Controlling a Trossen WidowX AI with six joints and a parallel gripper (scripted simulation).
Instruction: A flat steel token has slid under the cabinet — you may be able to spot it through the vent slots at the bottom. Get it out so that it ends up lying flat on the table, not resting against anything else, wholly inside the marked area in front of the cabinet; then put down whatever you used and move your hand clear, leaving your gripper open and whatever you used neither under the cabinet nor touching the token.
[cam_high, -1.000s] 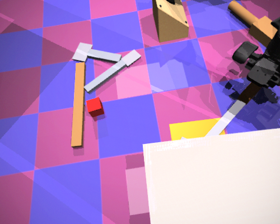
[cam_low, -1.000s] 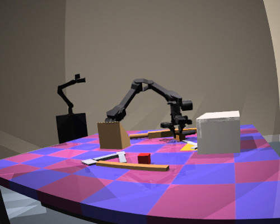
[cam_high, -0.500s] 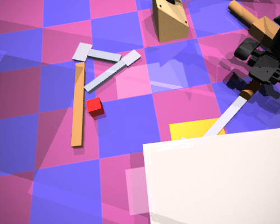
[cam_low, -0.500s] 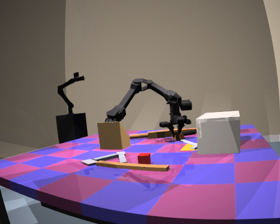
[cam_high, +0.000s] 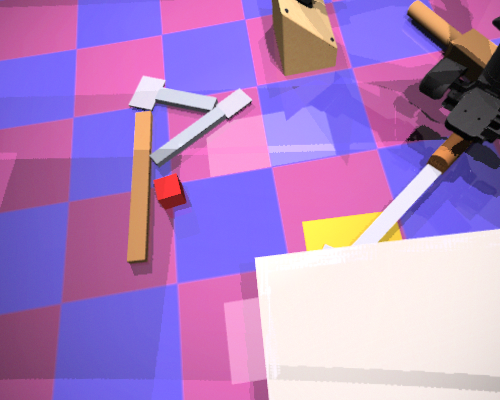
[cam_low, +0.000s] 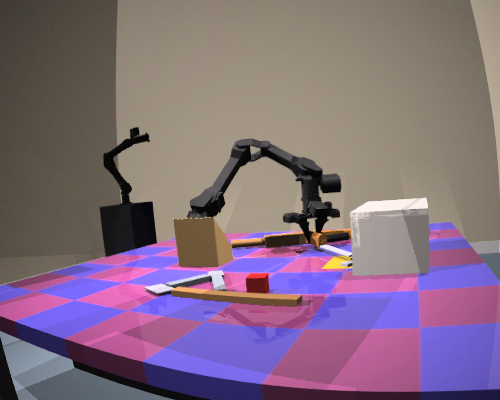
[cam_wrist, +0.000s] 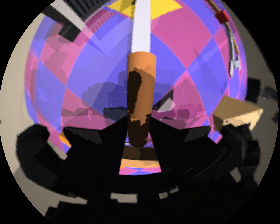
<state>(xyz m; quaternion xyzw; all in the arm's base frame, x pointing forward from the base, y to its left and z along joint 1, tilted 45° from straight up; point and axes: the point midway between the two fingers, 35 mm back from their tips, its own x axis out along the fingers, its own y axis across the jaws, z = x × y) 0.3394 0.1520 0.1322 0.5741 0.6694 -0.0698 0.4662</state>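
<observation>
My gripper (cam_high: 457, 141) (cam_low: 316, 238) (cam_wrist: 138, 118) is shut on the brown handle of a long tool (cam_high: 400, 205) (cam_low: 334, 250) (cam_wrist: 142, 70). Its pale flat shaft slopes down across the yellow marked area (cam_high: 325, 231) (cam_low: 331, 263) (cam_wrist: 167, 7) towards the white cabinet (cam_high: 375, 310) (cam_low: 390, 245). In the top view the cabinet top hides the shaft's far end. A small pale piece (cam_high: 328, 246) (cam_low: 346, 263) shows at the cabinet's edge over the yellow area; it may be the steel token. I cannot clearly make out the steel token in any view.
A red cube (cam_high: 169, 188) (cam_low: 257, 283) (cam_wrist: 222, 17) lies beside a wooden bar (cam_high: 140, 185) (cam_low: 235, 297). Grey flat-headed pieces (cam_high: 185, 99) (cam_low: 195, 279) lie near them. A wooden wedge block (cam_high: 307, 50) (cam_low: 196, 242) stands by the arm's base. A brown piece (cam_high: 430, 22) (cam_low: 285, 240) lies behind the gripper.
</observation>
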